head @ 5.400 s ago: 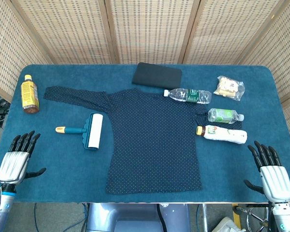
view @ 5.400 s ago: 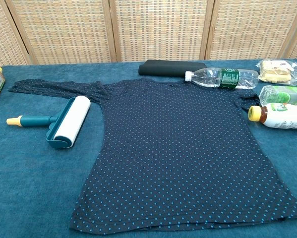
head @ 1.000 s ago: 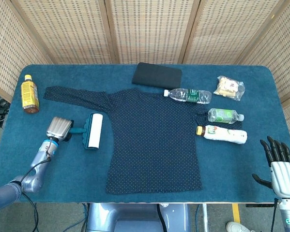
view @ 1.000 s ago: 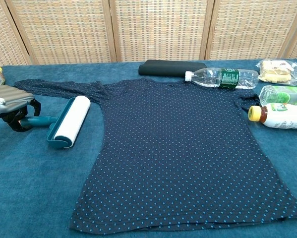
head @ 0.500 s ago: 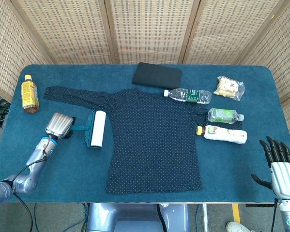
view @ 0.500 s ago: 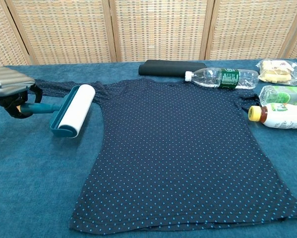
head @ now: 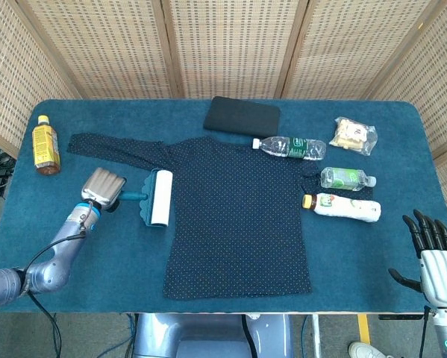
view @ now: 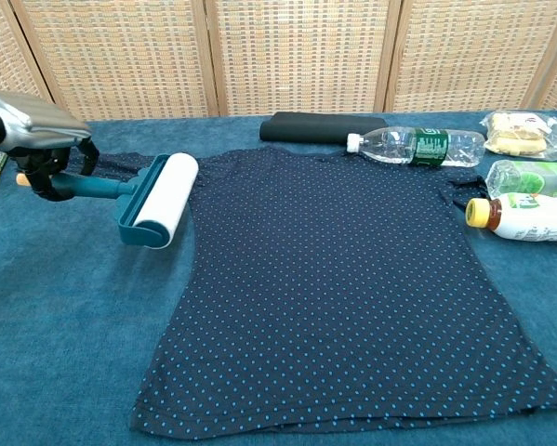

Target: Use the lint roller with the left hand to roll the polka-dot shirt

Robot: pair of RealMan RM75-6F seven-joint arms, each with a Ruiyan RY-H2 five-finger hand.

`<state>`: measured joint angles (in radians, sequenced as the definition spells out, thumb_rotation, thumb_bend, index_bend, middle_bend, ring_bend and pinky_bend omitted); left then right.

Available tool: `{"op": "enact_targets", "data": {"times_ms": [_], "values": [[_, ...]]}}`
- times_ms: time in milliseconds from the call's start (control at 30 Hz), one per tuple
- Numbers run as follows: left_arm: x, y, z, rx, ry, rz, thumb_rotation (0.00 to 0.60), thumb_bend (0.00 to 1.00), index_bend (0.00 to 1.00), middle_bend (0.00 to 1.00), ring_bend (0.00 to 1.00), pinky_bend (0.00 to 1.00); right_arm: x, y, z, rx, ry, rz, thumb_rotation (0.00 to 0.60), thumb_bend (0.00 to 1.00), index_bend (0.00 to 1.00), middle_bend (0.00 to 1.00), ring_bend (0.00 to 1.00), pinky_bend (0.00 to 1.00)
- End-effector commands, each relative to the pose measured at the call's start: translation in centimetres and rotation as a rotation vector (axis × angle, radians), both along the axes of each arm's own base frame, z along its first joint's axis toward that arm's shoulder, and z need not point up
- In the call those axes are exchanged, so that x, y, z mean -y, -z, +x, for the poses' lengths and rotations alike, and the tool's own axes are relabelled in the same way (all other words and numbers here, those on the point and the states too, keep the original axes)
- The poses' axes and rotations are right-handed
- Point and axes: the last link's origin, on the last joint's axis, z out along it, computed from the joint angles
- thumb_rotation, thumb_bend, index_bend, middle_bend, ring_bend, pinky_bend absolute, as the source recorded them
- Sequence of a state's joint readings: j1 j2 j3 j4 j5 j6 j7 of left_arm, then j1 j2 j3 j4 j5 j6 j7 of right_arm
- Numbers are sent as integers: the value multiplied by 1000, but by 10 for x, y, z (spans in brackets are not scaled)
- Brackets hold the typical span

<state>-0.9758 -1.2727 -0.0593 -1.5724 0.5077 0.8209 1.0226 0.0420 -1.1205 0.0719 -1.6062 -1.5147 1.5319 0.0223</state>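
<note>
The lint roller is held by its teal handle in the left hand, whose fingers are wrapped around the handle near its butt end, at the left of the chest view. The handle runs roughly left to right across the frame, and the white roll sits crosswise at its far end, its long axis pointing toward the upper right and lower left. The roll lies just at the left edge of the polka-dot shirt, near the armpit below the sleeve that stretches toward the upper left; whether it already touches the fabric cannot be told. The shirt is spread flat in the middle of the desk, with its body to the right of the roll, so the coming stroke is judged to run rightward, across the roll's axis, onto the dotted cloth. The right hand is seen in the lower right corner of the head view, over the desk's near right corner, fingers apart and holding nothing, well apart from the shirt; the left hand is plainly the nearer.
</note>
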Motion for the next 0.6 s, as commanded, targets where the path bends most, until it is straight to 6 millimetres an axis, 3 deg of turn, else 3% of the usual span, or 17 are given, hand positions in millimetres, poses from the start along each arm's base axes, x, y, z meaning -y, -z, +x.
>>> {"op": "enact_targets", "data": {"times_ms": [33, 600], "values": [[0, 9, 21, -34, 12, -13, 600, 723, 880, 820, 647, 626, 1, 0, -2, 3, 6, 3, 600, 80, 8, 0, 0, 0], [5, 55, 61, -150, 81, -71, 600, 730, 887, 826, 654, 628, 5, -4, -11, 38, 44, 1, 600, 81, 9, 0, 0, 0]]}}
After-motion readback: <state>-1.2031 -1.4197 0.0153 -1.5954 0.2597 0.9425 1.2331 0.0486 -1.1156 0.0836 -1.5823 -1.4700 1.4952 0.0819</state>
